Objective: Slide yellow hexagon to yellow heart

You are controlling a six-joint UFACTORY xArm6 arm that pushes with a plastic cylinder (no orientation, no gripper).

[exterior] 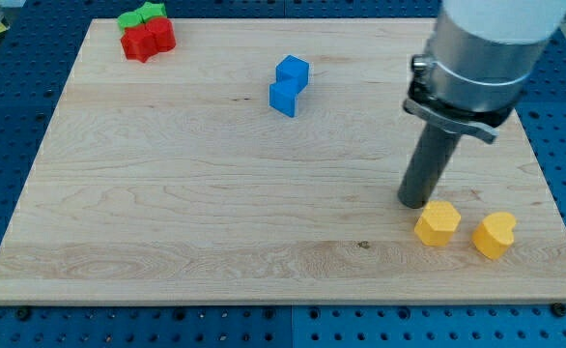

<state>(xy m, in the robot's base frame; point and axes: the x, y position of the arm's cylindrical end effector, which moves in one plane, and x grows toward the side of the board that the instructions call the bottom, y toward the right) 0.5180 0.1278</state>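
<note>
The yellow hexagon lies near the view's bottom right on the wooden board. The yellow heart lies just to its right, with a small gap between them. My tip rests on the board just up and left of the hexagon, close to it or touching its upper left edge.
Two blue blocks sit together near the top centre. Two red blocks with two green blocks behind them sit at the top left corner. The board's right edge runs close to the heart. A blue perforated table surrounds the board.
</note>
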